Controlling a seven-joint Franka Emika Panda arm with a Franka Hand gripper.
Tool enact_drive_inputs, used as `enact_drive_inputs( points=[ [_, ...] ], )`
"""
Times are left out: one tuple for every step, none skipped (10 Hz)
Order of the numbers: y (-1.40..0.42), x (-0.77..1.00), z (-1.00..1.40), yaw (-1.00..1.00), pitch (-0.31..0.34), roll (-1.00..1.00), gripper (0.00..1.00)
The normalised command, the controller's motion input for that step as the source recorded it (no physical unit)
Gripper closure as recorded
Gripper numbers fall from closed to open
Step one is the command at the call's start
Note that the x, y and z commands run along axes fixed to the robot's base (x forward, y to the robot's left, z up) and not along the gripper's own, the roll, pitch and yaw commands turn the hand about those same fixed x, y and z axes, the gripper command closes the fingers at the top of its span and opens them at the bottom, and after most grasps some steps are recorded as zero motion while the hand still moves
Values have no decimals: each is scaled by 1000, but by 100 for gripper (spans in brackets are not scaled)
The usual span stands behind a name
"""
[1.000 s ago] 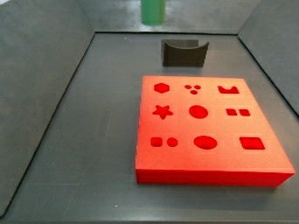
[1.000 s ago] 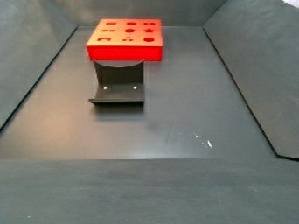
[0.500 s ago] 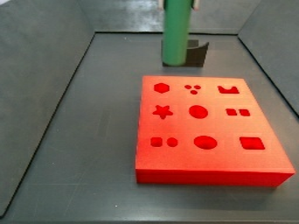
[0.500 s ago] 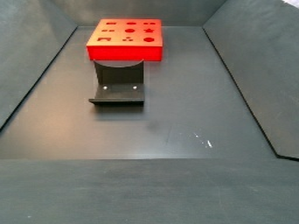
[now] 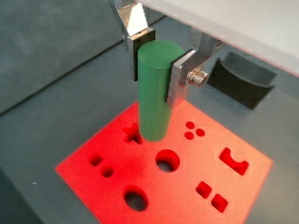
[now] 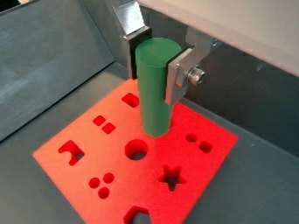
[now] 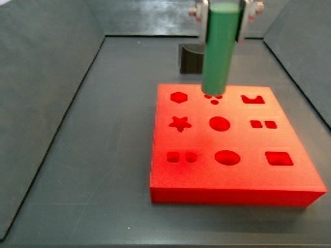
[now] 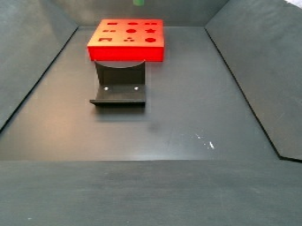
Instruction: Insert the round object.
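Note:
My gripper (image 5: 158,66) is shut on the green cylinder peg (image 5: 155,92) and holds it upright by its upper end; both wrist views show this (image 6: 156,87). In a side view the peg (image 7: 220,53) hangs over the far part of the red block (image 7: 233,145), with the gripper (image 7: 224,8) at the frame's upper edge. The block's top has several shaped holes, among them a round hole (image 7: 220,123) in the middle; it also shows in both wrist views (image 5: 169,159) (image 6: 136,150). The peg's lower end is above the block, outside any hole.
The dark fixture (image 8: 118,88) stands on the floor just beyond the red block (image 8: 127,40); it also shows partly behind the peg (image 7: 192,60) and in a wrist view (image 5: 239,77). Dark sloping walls enclose the grey floor (image 8: 165,132).
The gripper has carried the peg from the back of the bin, near the fixture, rightward and forward to above the red block's far part. The block and fixture have not moved.

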Motion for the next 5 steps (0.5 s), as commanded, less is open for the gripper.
enact_drive_inputs(
  points=[
    [-209,651,-209,-231,0,483,100],
    [-109,177,0,0,53,126,100],
    [0,0,0,0,9,0,100],
    [0,654,-317,-160,194,-27,100],
    [11,577,-423,-323,283,-84,100]
  ],
)
